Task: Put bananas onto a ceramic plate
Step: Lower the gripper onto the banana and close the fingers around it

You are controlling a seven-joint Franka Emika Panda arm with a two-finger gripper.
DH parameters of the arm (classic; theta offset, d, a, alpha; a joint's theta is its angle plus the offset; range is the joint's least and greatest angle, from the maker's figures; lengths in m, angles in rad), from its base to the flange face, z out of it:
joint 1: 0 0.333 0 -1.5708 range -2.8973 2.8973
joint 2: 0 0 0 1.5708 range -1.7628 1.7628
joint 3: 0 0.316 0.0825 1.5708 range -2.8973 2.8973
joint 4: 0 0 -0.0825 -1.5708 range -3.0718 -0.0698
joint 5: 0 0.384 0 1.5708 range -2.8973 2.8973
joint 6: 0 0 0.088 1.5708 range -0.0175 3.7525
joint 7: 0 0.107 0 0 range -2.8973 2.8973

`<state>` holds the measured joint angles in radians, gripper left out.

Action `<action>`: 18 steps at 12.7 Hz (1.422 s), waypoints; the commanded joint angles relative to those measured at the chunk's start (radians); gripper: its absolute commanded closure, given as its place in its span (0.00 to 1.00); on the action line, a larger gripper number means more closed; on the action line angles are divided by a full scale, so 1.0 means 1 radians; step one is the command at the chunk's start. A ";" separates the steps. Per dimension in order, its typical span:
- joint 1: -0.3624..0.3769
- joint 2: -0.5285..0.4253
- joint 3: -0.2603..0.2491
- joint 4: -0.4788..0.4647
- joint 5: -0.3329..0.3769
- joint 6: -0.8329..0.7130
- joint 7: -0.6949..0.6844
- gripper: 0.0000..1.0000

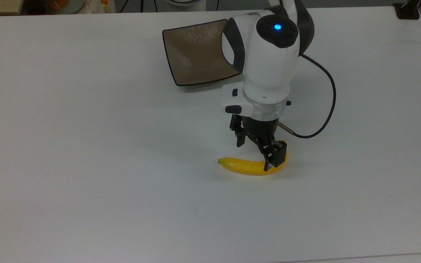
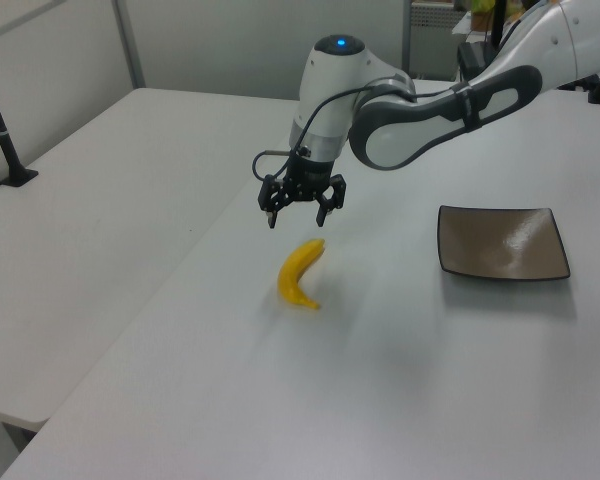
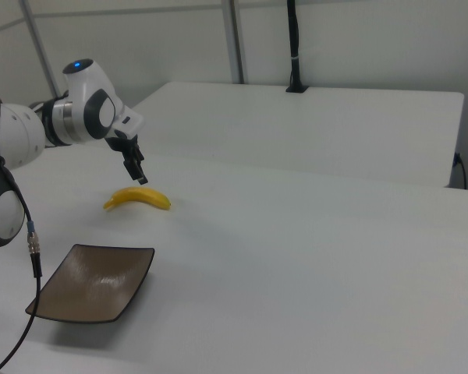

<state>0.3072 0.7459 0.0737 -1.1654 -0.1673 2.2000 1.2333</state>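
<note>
The banana is lying on the white surface point(image 1: 86, 146), well apart from the ceramic plate point(image 1: 192, 54), as the hand point(image 1: 255, 152), fingers spread, is hovering above it, apparently approaching a grasp that calls for descending.

Bright even overhead light, soft faint shadows, glare on plate point(image 2: 520, 235)
</note>
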 commanded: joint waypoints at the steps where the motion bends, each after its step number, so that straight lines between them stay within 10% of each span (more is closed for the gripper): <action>1: 0.000 0.006 0.009 -0.051 -0.021 0.084 0.029 0.00; 16: 0.003 0.058 0.015 -0.089 -0.081 0.167 0.055 0.00; 18: 0.003 0.056 0.015 -0.089 -0.101 0.168 0.058 0.18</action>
<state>0.3102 0.8068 0.0839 -1.2366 -0.2311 2.3341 1.2555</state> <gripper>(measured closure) 0.053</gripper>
